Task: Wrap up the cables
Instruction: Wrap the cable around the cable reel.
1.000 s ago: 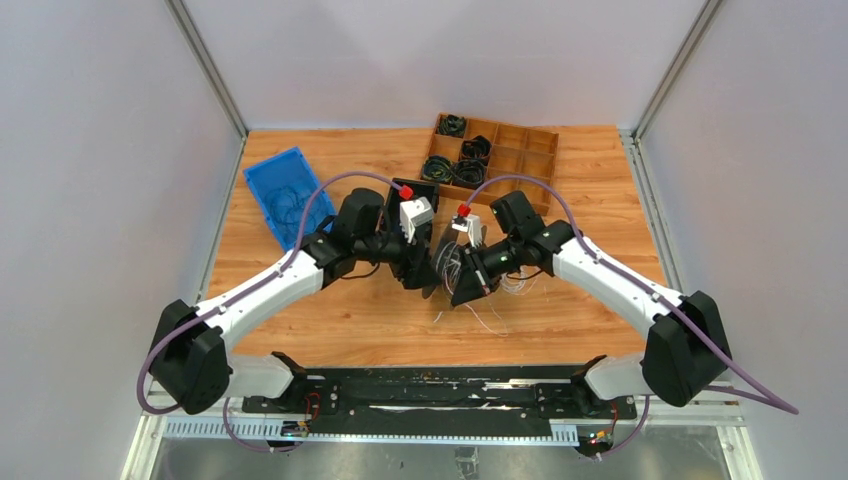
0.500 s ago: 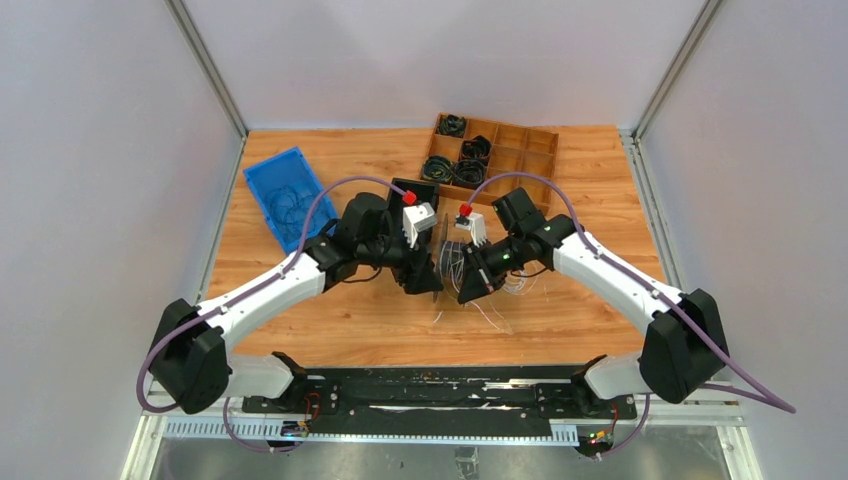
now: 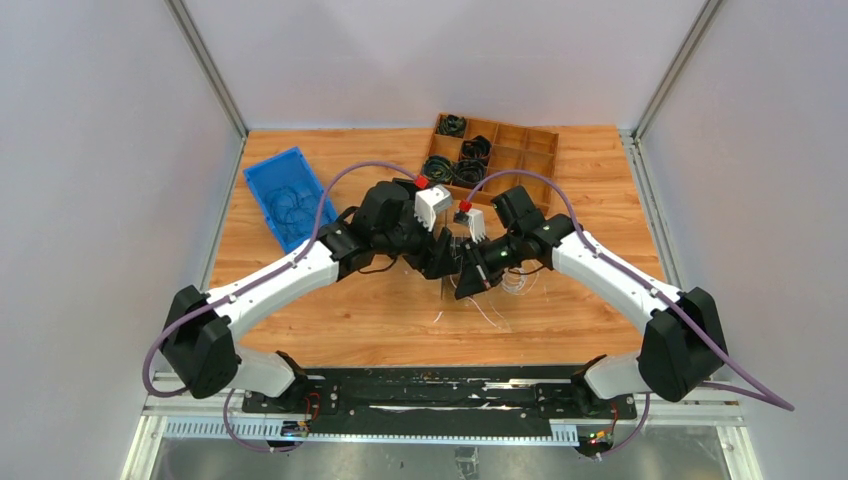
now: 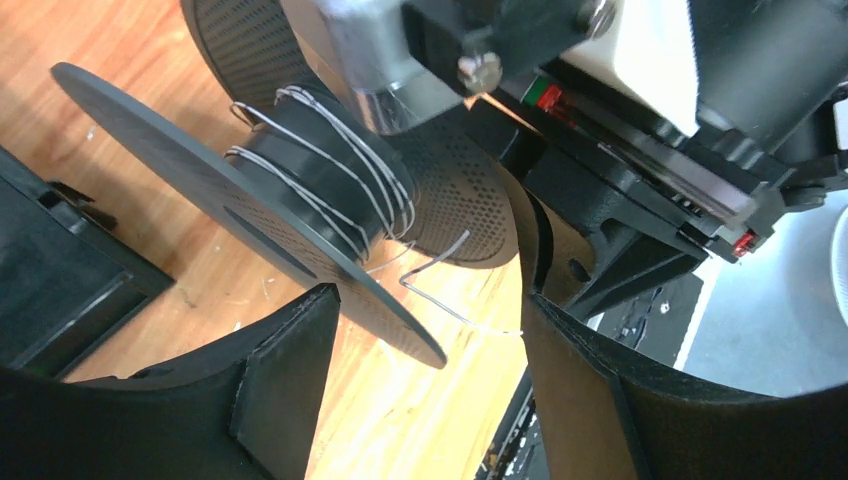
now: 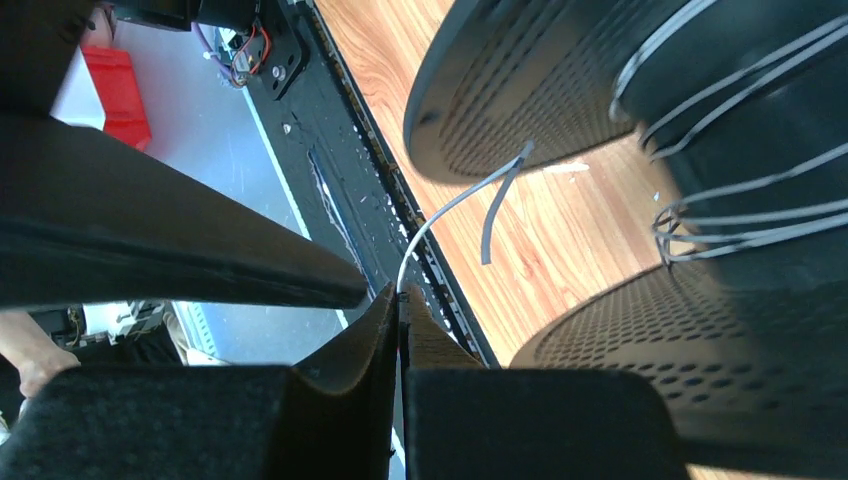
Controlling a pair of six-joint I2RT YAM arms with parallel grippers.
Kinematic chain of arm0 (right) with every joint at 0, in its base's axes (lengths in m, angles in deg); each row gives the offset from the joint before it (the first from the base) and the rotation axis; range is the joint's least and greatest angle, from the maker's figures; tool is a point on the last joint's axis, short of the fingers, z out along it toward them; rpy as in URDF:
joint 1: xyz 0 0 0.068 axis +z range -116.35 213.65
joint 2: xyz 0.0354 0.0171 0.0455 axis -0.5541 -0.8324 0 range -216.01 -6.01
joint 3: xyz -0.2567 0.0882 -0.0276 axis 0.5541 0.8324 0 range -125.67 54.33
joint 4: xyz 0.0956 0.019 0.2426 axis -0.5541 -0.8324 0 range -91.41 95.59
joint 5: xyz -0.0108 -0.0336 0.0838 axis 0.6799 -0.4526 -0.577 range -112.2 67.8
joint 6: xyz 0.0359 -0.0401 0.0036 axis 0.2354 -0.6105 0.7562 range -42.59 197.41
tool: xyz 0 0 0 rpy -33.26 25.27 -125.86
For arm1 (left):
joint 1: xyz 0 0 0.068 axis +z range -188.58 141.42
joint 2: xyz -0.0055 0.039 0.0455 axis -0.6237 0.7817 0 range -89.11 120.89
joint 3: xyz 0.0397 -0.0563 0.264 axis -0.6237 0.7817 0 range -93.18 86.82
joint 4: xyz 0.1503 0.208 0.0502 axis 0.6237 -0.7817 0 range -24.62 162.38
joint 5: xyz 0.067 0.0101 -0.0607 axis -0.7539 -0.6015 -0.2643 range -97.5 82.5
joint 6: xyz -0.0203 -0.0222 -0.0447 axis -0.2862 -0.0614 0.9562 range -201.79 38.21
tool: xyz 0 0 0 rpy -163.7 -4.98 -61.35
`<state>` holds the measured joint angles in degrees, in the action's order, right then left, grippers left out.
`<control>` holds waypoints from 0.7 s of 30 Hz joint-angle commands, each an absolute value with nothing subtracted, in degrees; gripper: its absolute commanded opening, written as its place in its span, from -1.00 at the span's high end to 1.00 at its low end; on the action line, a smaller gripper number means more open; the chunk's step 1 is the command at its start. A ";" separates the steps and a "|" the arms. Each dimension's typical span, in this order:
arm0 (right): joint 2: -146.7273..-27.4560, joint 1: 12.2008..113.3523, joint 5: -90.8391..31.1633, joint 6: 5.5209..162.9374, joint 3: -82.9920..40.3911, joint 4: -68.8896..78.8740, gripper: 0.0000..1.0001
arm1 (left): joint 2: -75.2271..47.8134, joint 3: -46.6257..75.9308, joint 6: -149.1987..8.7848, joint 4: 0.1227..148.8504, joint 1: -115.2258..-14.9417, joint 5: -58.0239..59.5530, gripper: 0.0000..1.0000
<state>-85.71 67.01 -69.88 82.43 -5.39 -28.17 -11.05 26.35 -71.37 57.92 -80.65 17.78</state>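
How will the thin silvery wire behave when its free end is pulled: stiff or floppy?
Probably springy rather than limp: the wire shows a sharp kink near the spool and arcs unsupported from the right gripper. Its loose turns may slip if tension drops. Likely very light, being so thin.

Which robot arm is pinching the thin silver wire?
The right gripper: its jaws are shut on the end of the wire, while the left gripper has its jaws wide open.
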 commanded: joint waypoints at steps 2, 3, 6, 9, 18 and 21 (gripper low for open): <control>-85.94 67.40 -68.45 84.32 -6.34 -26.34 0.99 | -9.21 25.55 -70.33 56.13 -81.87 11.70 -0.44; -86.36 67.40 -68.62 84.47 -6.44 -26.25 0.99 | -9.12 25.71 -70.53 56.30 -81.91 10.70 -0.44; -87.50 67.39 -68.46 84.71 -6.82 -26.14 0.99 | -8.87 26.23 -70.98 56.69 -82.12 7.81 -0.42; -88.25 67.39 -68.58 84.84 -6.64 -25.87 0.99 | -9.09 26.54 -71.76 56.63 -82.27 5.21 -0.42; -89.09 67.42 -71.22 85.49 -6.34 -24.78 0.99 | -8.18 25.10 -73.08 56.38 -85.40 3.85 -0.57; -88.38 67.57 -71.61 85.70 -5.74 -24.00 0.99 | -7.46 24.33 -73.47 55.60 -86.42 0.98 -0.52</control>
<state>-88.42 67.01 -70.07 84.92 -5.41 -24.91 -8.87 26.27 -72.05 56.39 -84.98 5.06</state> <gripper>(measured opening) 0.009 0.778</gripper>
